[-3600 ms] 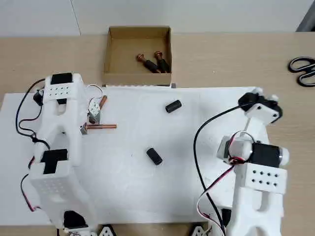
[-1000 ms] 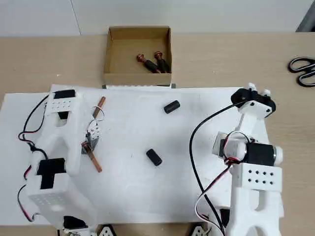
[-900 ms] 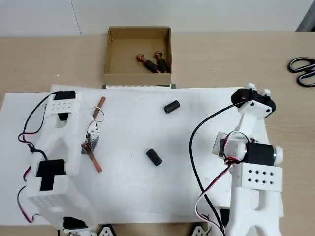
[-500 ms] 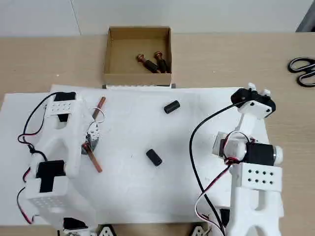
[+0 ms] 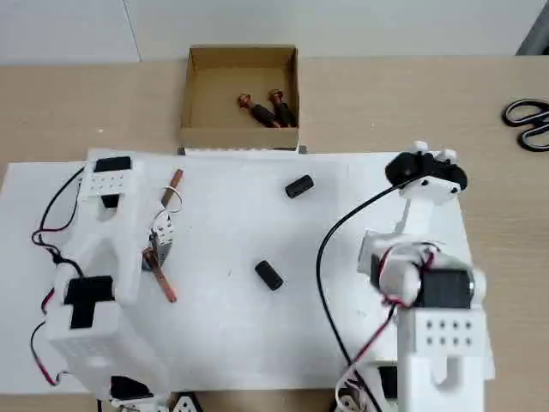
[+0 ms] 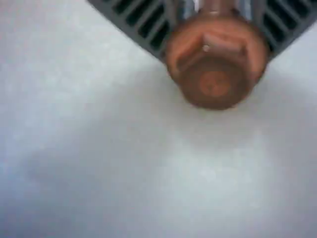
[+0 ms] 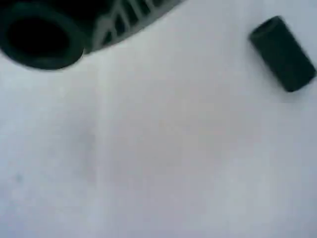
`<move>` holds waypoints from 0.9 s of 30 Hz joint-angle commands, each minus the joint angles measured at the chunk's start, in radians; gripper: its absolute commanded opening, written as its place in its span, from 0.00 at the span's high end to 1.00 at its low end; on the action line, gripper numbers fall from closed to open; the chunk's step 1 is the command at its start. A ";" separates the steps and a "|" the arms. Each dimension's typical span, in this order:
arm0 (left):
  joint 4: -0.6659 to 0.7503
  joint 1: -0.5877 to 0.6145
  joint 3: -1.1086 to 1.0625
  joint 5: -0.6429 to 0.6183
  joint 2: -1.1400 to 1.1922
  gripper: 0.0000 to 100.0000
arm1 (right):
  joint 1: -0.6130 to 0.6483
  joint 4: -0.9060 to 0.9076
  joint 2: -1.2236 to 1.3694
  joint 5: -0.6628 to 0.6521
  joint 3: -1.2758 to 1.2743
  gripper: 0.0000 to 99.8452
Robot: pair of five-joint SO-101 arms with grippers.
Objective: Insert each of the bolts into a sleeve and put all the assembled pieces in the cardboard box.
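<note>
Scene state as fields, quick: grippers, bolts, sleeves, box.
left gripper: shut on bolt, at the left side of the white sheet
right gripper: over the sheet's far right corner, shut on a sleeve
loose bolt: lying on the sheet, beyond the left gripper
loose sleeves: two, apart, on the sheet
cardboard box: two assembled pieces inside

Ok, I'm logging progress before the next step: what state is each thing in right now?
cardboard box: open, two assembled pieces inside.
assembled pieces: bolts sleeved, lying in the box.
left gripper: shut on a bolt.
held bolt: clamped, no sleeve on it.
loose bolt: lying on the white sheet, unsleeved.
right gripper: shut on a sleeve.
held sleeve: empty.
sleeve near the box: lying loose, empty.
middle sleeve: lying loose, empty.
scissors: closed.
</note>
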State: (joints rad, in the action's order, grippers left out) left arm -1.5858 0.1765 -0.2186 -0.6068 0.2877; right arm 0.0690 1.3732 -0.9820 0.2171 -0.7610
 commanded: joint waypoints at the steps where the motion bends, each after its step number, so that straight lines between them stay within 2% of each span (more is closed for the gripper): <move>1: -0.140 -0.003 0.105 -0.008 -0.006 1.00 | 0.094 -0.021 -0.119 -0.009 0.054 1.00; 5: -0.167 -0.003 0.196 -0.009 -0.046 1.00 | 0.171 -0.016 -0.203 -0.011 0.052 1.00; 8: -0.167 -0.009 0.200 -0.009 -0.206 1.00 | 0.199 -0.013 -0.240 -0.012 0.052 1.00; 14: -0.158 -0.098 0.203 -0.008 -0.559 1.00 | 0.206 -0.013 -0.280 -0.081 0.051 1.00; 19: -0.163 -0.104 0.203 -0.008 -0.763 1.00 | 0.208 -0.012 -0.320 -0.117 0.051 1.00; 27: -0.164 -0.110 0.199 -0.002 -1.097 1.00 | 0.251 0.174 -0.455 -0.132 0.049 1.00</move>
State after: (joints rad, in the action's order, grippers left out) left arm -1.7377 0.0736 -0.0621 -0.6145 -0.6820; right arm 0.3099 1.4991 -1.3855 0.1097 -0.7610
